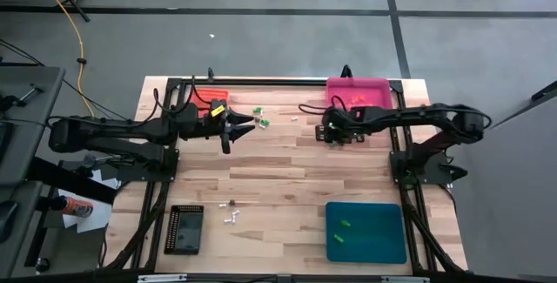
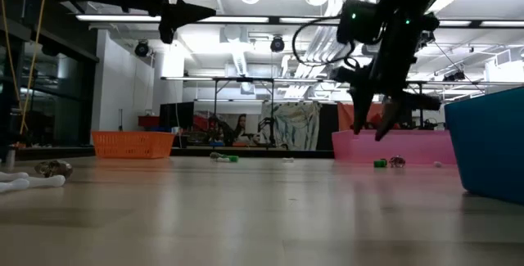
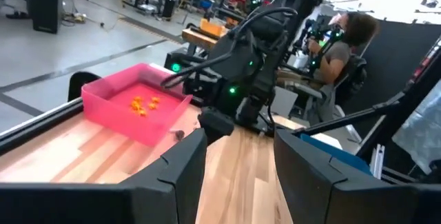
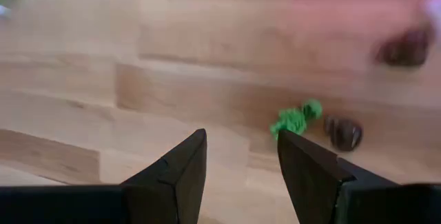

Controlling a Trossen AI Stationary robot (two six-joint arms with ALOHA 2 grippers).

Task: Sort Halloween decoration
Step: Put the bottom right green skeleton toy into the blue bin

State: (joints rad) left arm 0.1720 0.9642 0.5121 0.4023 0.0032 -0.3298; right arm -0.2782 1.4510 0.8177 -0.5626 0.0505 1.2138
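Small Halloween decoration pieces lie scattered on the wooden table. A green piece (image 4: 296,119) and a dark brown one (image 4: 343,133) lie just past my right gripper (image 4: 241,158), which points steeply down over them, open and empty, in front of the pink tray (image 1: 357,91). Two green pieces (image 1: 260,117) lie ahead of my left gripper (image 1: 239,126), which hovers level and open near the orange tray (image 1: 213,98). White and brown pieces (image 1: 231,212) lie near the front.
The pink tray (image 3: 134,107) holds orange pieces. A teal tray (image 1: 365,231) at the front right holds green ones, and a black tray (image 1: 184,228) sits at the front left. Bare wood stretches across the table's middle. A person (image 3: 344,38) sits beyond the table.
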